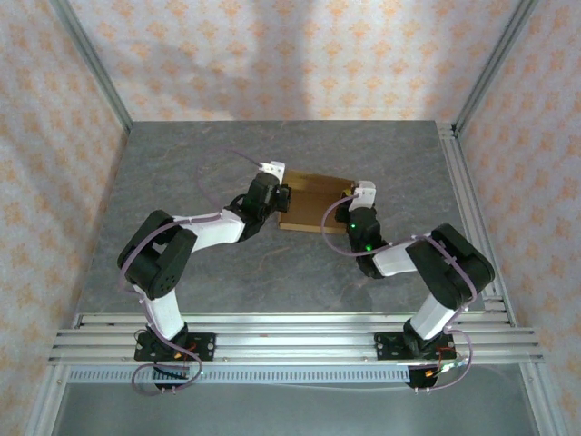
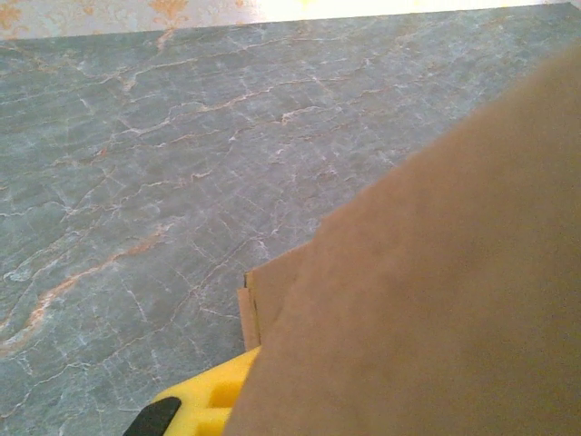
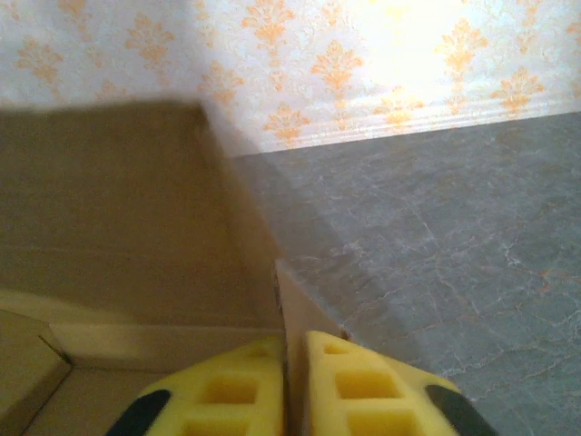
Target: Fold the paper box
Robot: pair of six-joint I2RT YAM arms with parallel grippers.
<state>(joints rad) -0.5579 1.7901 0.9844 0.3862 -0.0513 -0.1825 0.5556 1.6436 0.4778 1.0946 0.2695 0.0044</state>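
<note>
Item: plain brown shallow cardboard paper box (image 1: pixel 313 207), part-folded, mid-way across grey marbled desk (image 1: pixel 209 263). Long axis runs L–R in top view, so we log one short end per arm; neither arm nearer. L gripper (image 1: pixel 283 194): at box's L end, closed; wrist view gives us one yellow finger (image 2: pixel 211 398) tucked under a brown panel, which we judge it pinches, contact itself hidden. R gripper (image 1: pixel 350 200): at box's R end, yellow pads (image 3: pixel 227 386) almost together w/ thin side wall (image 3: pixel 301 304) caught in the slit betw. them. Next fold, we judge, depends on both ends being held square to that axis.
</note>
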